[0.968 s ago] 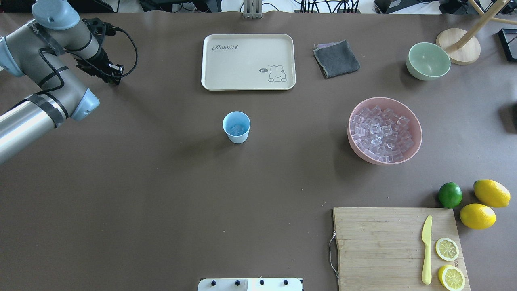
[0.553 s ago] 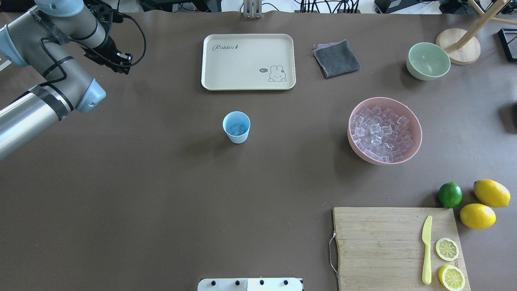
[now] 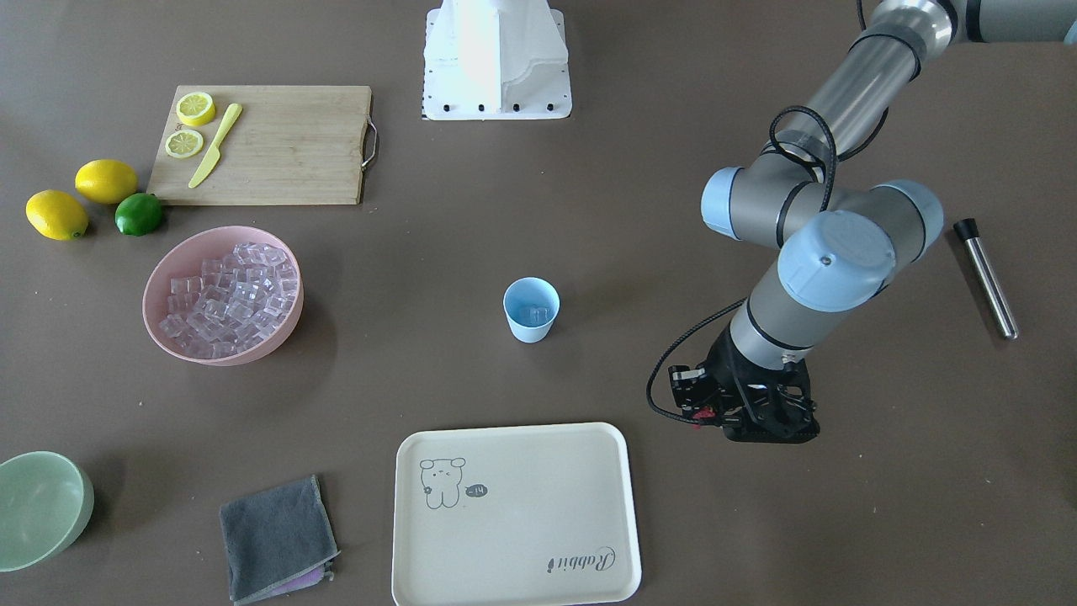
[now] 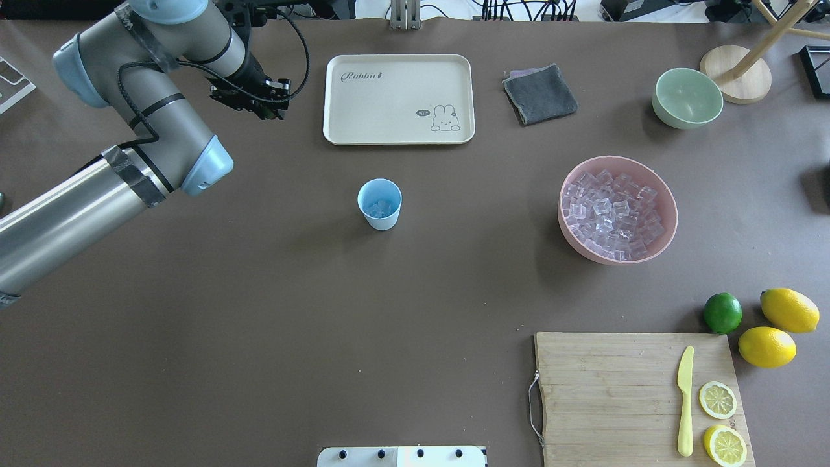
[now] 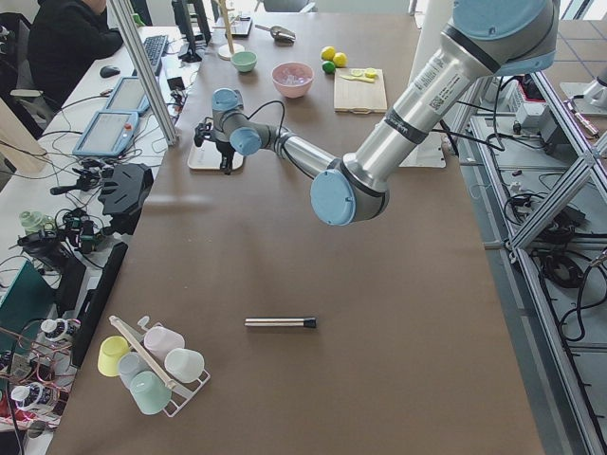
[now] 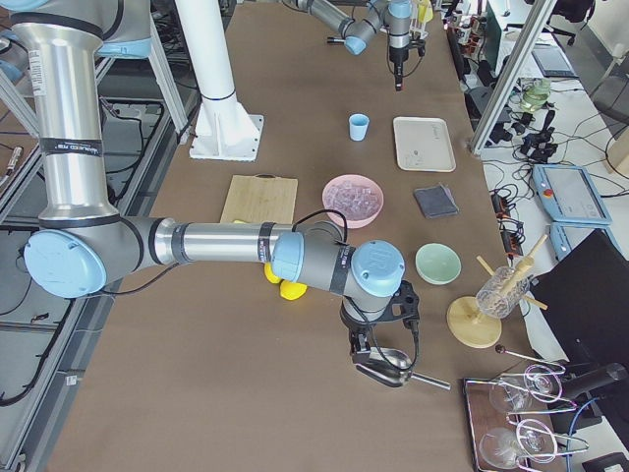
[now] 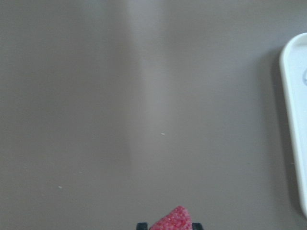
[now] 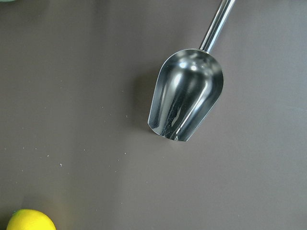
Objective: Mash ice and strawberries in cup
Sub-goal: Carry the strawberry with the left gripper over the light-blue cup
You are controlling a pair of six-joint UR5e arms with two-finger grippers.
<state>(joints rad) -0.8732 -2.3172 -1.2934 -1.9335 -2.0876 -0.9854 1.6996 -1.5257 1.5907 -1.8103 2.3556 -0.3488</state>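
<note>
Over the last second the left gripper (image 4: 267,110) has been swinging in from far out on the left side of the cup (image 4: 379,203). It is now hanging beyond the cup, away from the robot and just beside the cream tray (image 4: 399,97) — nearer the cup than it was, yet not over it. Its jaws are clamping a strawberry (image 7: 172,219), whose red tip is peeking in at the bottom of the left wrist view, above bare table. The cup is standing upright where it stood, with a few pieces of ice (image 4: 380,208) lying in its bottom, so the berry looks to be heading there to join them. Mashing is not yet beginning, and the steel rod (image 3: 984,278) that would likely serve for it is lying well apart from the cup, on the robot's left. The right gripper (image 6: 378,344) is hovering over a metal scoop (image 8: 186,96) far off to the cup's right, and I cannot tell how its jaws are standing. The tray is showing "Rabbit" in script and a little rabbit drawing with a "hi~" bubble — the sticker on the near arm in the left-side view is too small to read.
</note>
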